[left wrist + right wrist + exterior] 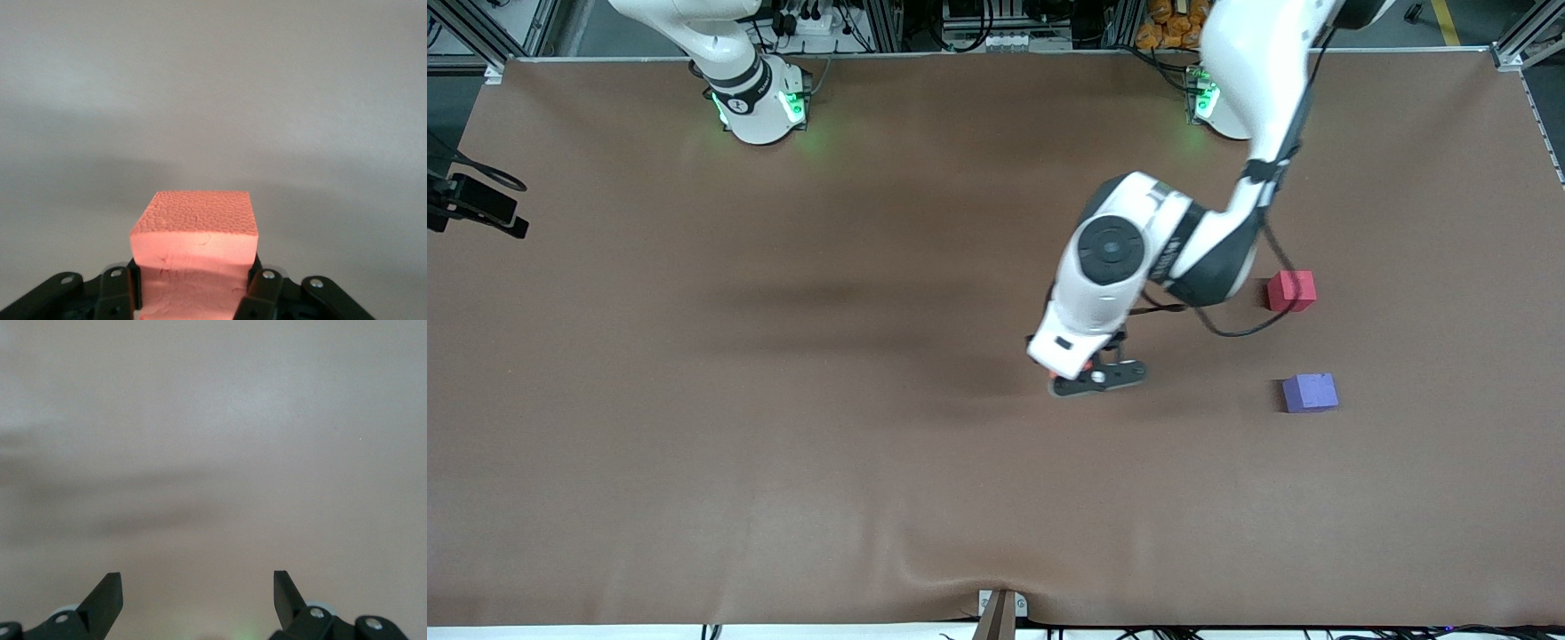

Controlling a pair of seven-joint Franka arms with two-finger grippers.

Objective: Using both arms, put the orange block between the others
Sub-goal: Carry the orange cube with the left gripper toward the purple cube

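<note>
Orange block (193, 250) sits clamped between the left gripper (1096, 375) fingers, well above the brown table (783, 444) near its middle, though the arm hides most of it from the front. At about three o'clock lies the purple cube (1310, 392); at about two o'clock, the red cube (1291, 291). Right gripper (198, 597) waits, jaws spread wide, holding nothing.
</note>
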